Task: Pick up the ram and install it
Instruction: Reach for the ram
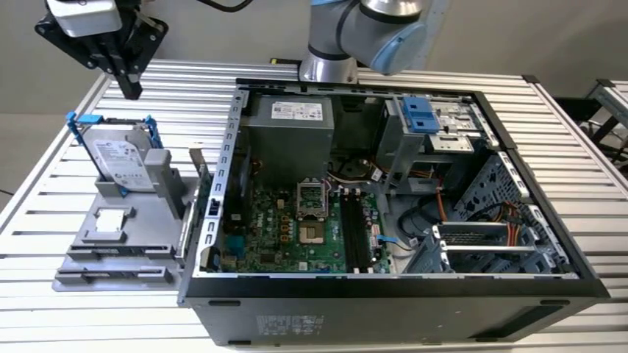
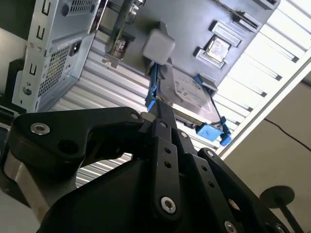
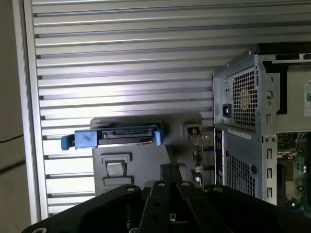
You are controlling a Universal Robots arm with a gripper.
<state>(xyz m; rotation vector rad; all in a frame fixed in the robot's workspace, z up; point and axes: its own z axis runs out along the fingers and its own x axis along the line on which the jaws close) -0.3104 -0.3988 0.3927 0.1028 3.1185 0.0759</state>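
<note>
Black against the pale wall, the gripper (image 1: pixel 131 90) hangs in the upper left of the exterior view, above the far corner of the slatted metal bench (image 1: pixel 579 169). Its fingers (image 1: pixel 126 73) look pressed together with nothing between them, so it's empty-handed. Lower in that frame, the silver hard drive (image 1: pixel 123 163) in its blue bracket stands upright in the grey fixture (image 1: pixel 108 257). And the ram (image 1: pixel 196 166)? It looks to be the thin dark stick standing on edge at the side of the fixture nearest the computer, just beside the case wall and well apart from the fingers. The first wrist view looks straight down on it. There the stick (image 3: pixel 197 150) is a narrow line in the gap between the fixture plate (image 3: pixel 175 131) and the back of the computer case (image 3: pixel 243 97), and the hard drive (image 3: pixel 126 136) sits on the plate's other side. Centre frame in the exterior view, the open computer case (image 1: pixel 393 301) lies on its side with the green motherboard (image 1: pixel 284 235) exposed. The long black memory slots (image 1: pixel 358 232) with white end clips run beside the processor socket (image 1: pixel 312 198). The grey power supply (image 1: pixel 290 125) sits above them in the picture, and the arm's base (image 1: pixel 329 66) rises behind the case at top centre.
</note>
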